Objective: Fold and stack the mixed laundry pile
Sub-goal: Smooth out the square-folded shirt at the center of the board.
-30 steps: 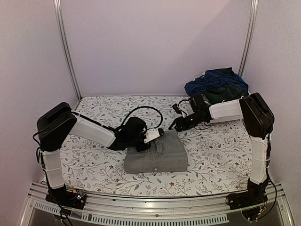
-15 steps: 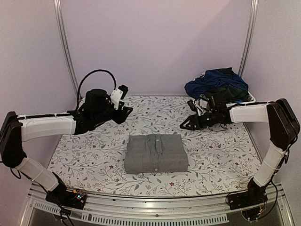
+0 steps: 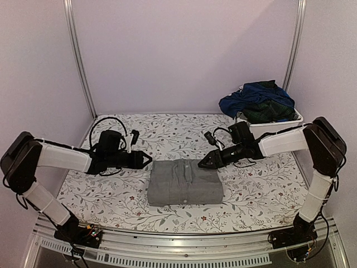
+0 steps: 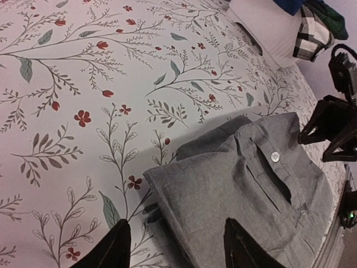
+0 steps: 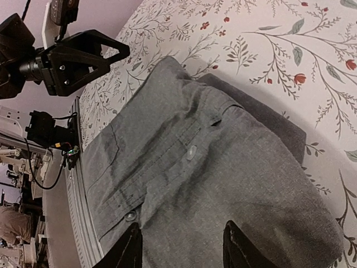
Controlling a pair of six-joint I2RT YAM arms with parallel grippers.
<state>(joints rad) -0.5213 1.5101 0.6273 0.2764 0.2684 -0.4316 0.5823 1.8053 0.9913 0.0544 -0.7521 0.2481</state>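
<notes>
The shirt (image 3: 185,182) is showing matt, finely woven grey cloth, its buttons (image 4: 275,157) glinting like smooth plastic; the bin (image 3: 279,124) is looking like smooth white plastic, the tablecloth (image 3: 167,131) matt.

The shirt (image 3: 185,182) is plain mid-grey with pale buttons (image 4: 274,157). The table cloth (image 3: 167,131) is off-white, printed with grey-green leafy sprigs and small red flowers. The bin (image 3: 276,124) is white, holding a navy blue garment (image 3: 254,95) and a dark green plaid garment (image 3: 266,110).
</notes>
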